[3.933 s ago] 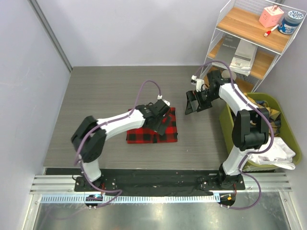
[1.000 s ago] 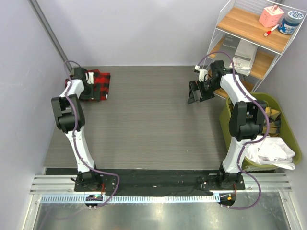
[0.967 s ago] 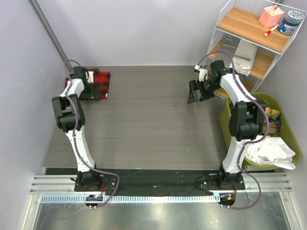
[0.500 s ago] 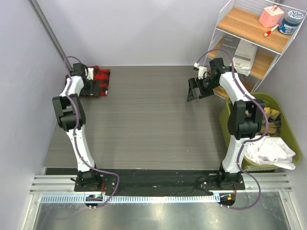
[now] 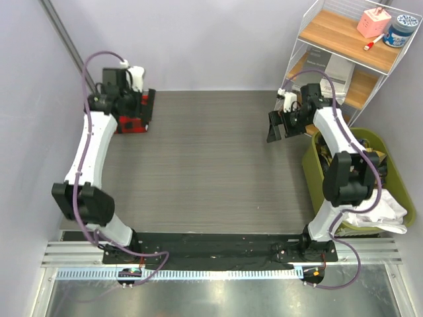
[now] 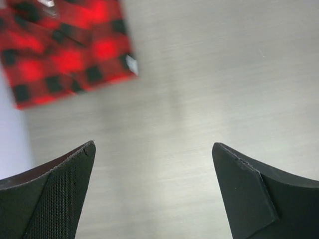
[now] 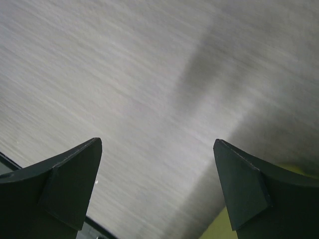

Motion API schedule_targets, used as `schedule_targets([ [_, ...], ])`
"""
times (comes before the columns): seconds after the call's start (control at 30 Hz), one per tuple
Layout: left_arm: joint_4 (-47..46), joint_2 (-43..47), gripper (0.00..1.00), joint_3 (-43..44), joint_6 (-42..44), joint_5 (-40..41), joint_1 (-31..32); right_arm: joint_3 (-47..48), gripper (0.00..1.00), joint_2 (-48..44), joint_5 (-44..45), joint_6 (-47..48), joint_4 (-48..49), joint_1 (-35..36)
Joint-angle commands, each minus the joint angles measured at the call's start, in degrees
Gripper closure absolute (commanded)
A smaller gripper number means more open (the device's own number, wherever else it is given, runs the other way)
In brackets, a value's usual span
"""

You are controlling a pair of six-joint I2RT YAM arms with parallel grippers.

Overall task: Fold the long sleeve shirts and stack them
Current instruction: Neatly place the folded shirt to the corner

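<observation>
Folded flannel shirt is found set down at the far-left corner of the table; left gripper has been lifted clear, fingers spread, empty. Right gripper likewise open, empty; next shirt judged due

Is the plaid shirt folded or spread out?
Folded. The plaid shirt lies as a compact straight-edged rectangle in the far-left corner of the table, no loose sleeves visible. The left claw is open and clear of it.
</observation>
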State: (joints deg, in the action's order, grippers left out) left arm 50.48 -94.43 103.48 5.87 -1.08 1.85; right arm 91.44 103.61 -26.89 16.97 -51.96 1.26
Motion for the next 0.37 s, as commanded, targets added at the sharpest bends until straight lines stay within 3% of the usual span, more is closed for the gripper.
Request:
schedule_targets([
  [0.0, 0.16, 7.06, 0.0, -18.87, -1.13, 0.55, 7.99, -8.36, 0.0, -10.34, 2.28, 1.83, 3.0, -0.47],
  [0.1, -2.57, 9.79, 0.0, -28.65, -1.12, 1.97, 10.28, -18.8, 0.0, -15.8, 4.47, 2.27, 6.16, -0.38],
  [0.33, -6.44, 14.71, 0.0, -38.35, -2.88, -0.5, 10.46, -30.87, 0.0, -24.94, 4.84, 2.8, 9.86, -0.47],
])
